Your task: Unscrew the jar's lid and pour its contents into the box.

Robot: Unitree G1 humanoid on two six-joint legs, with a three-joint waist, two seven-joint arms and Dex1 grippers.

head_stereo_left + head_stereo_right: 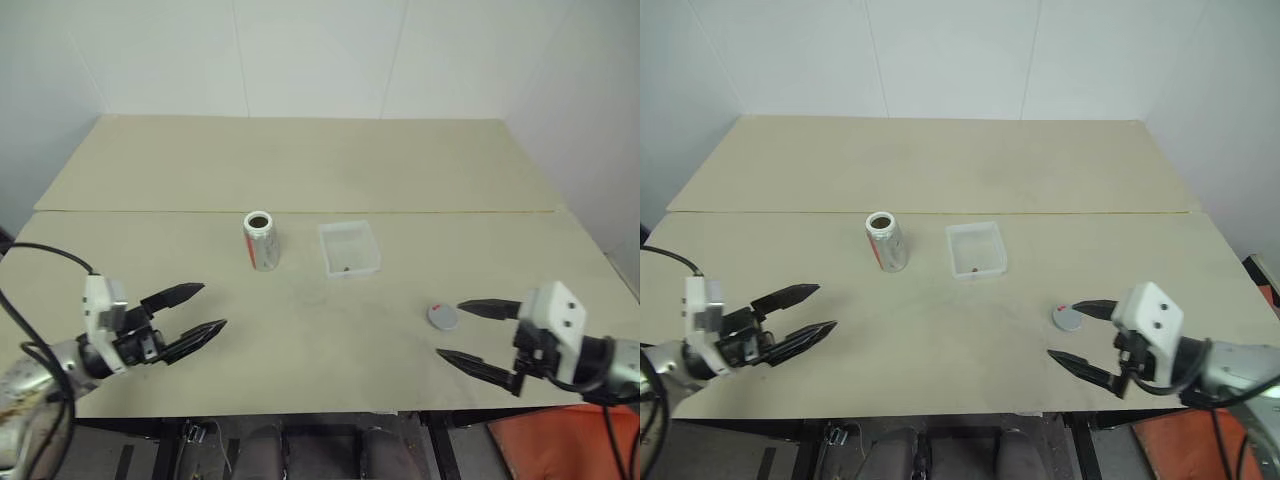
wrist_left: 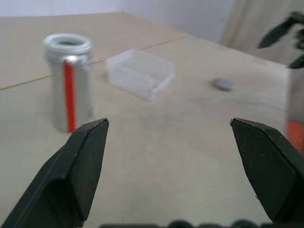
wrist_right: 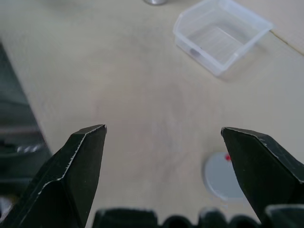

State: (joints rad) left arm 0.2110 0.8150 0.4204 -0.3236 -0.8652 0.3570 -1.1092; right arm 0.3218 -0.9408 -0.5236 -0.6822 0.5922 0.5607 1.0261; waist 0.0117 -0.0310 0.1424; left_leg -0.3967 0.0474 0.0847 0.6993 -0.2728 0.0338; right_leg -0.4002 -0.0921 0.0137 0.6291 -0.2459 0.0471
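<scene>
The jar [image 1: 261,241] stands upright and uncapped at the table's middle, silvery with a red and white label; its mouth is open. Just right of it sits the clear box [image 1: 349,248], with a tiny dark speck of contents [image 1: 346,267] on its floor. The grey lid [image 1: 442,316] with a red mark lies flat on the table at the right. My left gripper [image 1: 198,312] is open near the front left, apart from the jar. My right gripper [image 1: 462,334] is open at the front right, its fingers well above the table, holding nothing.
The beige table [image 1: 300,160] has a seam running across it behind the jar and box. White walls [image 1: 300,50] close off the back. The table's front edge runs just below both grippers.
</scene>
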